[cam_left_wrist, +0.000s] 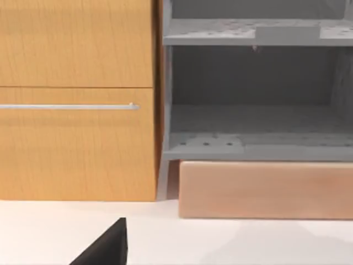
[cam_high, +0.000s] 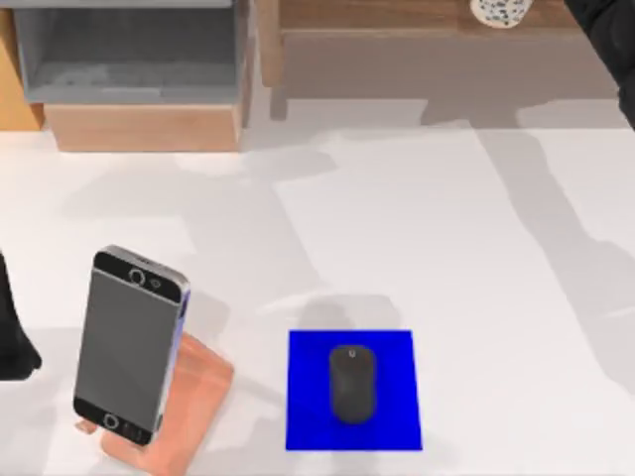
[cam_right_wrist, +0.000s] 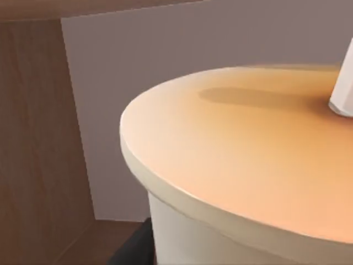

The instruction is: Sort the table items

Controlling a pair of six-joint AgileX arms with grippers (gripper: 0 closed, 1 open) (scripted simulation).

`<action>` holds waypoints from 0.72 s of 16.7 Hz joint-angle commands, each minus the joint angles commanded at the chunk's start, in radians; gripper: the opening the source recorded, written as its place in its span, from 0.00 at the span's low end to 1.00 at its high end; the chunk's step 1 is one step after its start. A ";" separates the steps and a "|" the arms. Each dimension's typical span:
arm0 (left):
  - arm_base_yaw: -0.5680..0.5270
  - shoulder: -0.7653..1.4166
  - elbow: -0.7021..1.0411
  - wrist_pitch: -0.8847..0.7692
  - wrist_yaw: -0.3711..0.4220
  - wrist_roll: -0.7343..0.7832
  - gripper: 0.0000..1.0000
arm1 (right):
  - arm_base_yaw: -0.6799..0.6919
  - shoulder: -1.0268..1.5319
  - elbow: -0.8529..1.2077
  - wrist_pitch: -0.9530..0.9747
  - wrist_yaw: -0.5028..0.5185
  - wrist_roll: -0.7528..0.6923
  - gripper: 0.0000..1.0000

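Note:
The black-framed smartphone [cam_high: 129,342] leans upright against the salmon-pink stand [cam_high: 189,412] at the table's front left. On the blue mat [cam_high: 397,416] near the front middle lies the dark grey mouse [cam_high: 350,384]. At the back right, the white dark-dotted cup [cam_high: 501,10] stands on a wooden shelf [cam_high: 397,20]. In the right wrist view the cup [cam_right_wrist: 231,165] is very close. My right arm [cam_high: 607,25] is at the back right corner, just right of the cup. My left arm [cam_high: 14,342] is parked at the left edge beside the phone.
A grey open shelf unit [cam_high: 129,50] on a wooden base [cam_high: 144,127] stands at the back left. Beside it is a wooden cabinet [cam_left_wrist: 77,99] with a drawer handle. The white table [cam_high: 417,228] lies bare between the shelves and the mat.

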 joint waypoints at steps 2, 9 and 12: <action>0.000 0.000 0.000 0.000 0.000 0.000 1.00 | 0.031 0.041 0.080 -0.072 0.089 -0.024 0.00; 0.000 0.000 0.000 0.000 0.000 0.000 1.00 | 0.088 0.150 0.300 -0.267 0.335 -0.099 0.00; 0.000 0.000 0.000 0.000 0.000 0.000 1.00 | 0.097 0.167 0.334 -0.298 0.372 -0.112 0.00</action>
